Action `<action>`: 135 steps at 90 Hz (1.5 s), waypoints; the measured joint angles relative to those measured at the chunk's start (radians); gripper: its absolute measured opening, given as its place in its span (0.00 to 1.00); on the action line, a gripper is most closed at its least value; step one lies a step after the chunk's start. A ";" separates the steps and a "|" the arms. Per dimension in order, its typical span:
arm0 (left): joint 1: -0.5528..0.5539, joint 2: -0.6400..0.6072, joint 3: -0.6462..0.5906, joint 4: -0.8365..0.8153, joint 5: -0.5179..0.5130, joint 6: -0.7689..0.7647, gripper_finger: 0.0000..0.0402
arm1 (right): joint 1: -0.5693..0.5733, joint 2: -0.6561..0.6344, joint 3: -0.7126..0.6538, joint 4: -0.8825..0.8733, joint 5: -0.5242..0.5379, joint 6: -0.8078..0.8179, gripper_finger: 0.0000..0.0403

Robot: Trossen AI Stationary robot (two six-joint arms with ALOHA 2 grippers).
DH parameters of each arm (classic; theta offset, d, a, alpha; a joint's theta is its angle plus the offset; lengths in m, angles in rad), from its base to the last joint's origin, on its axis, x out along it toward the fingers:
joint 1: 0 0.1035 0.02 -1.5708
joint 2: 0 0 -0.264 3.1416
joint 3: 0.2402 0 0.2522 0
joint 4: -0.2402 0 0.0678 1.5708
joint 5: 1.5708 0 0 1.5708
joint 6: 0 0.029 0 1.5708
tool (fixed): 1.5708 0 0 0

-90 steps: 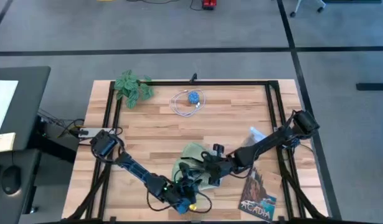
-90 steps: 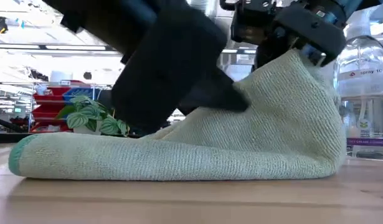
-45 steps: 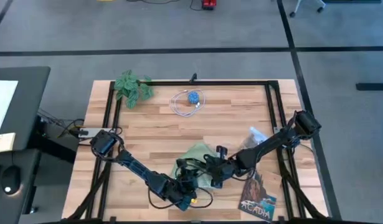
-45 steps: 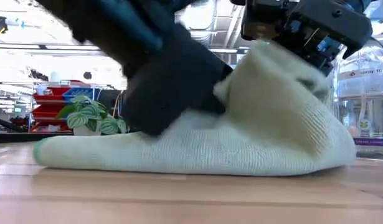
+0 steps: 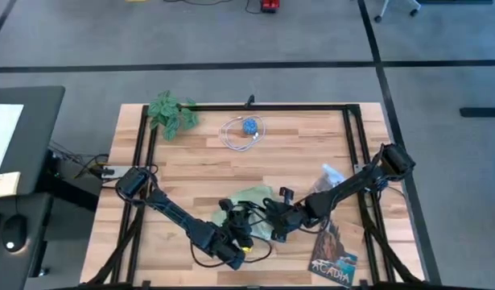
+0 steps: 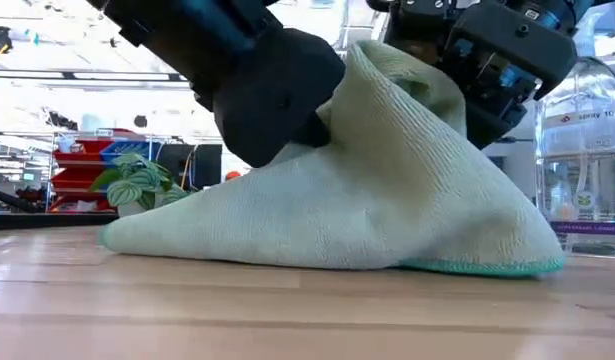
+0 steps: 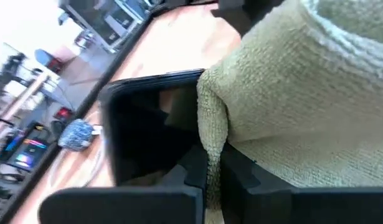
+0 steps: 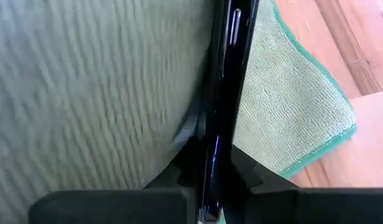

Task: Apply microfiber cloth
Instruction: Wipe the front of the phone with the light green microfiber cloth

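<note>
Both arms reach low near the worktop's front edge: left gripper (image 7: 207,180) pinches the microfiber cloth (image 6: 387,200) (bunched upward), right gripper (image 8: 216,171) clamps the black phone (image 8: 225,81).

High view: even, diffuse overhead light, no hard shadows on the worktop (image 5: 199,169); floor grey and flat-lit. Small things are soft at this range.

Low view: strongly backlit. Room behind blown out to white along the ceiling lights; the arms read as near-black masses with little detail. Cloth (image 6: 387,200) well lit, its weave crisp; plant (image 6: 137,190) and bottle (image 6: 582,140) behind are softer. A faint shadow under the cloth's edge.

Left wrist view: motion blur and shallow focus; background smeared, bright window glare at the corner; the cloth (image 7: 291,106) overexposed in places.

Right wrist view: the cloth (image 8: 85,93) close and blurred; a thin glare streak runs down the glossy phone (image 8: 225,93).
</note>
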 joint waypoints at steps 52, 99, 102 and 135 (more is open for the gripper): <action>0.001 0.000 -0.002 0.047 -0.131 -0.112 0.00 | -0.012 -0.054 -0.006 0.015 -0.014 0.011 0.04; 0.001 -0.027 -0.002 0.040 -0.207 -0.103 0.00 | 0.018 -0.137 -0.003 -0.017 -0.013 0.086 0.04; 0.001 -0.022 -0.002 0.068 -0.200 -0.087 0.00 | 0.011 -0.142 -0.003 -0.017 -0.016 0.074 0.04; 0.006 -0.019 0.001 -0.027 -0.226 -0.101 0.00 | 0.025 -0.233 -0.003 -0.039 0.037 0.034 0.04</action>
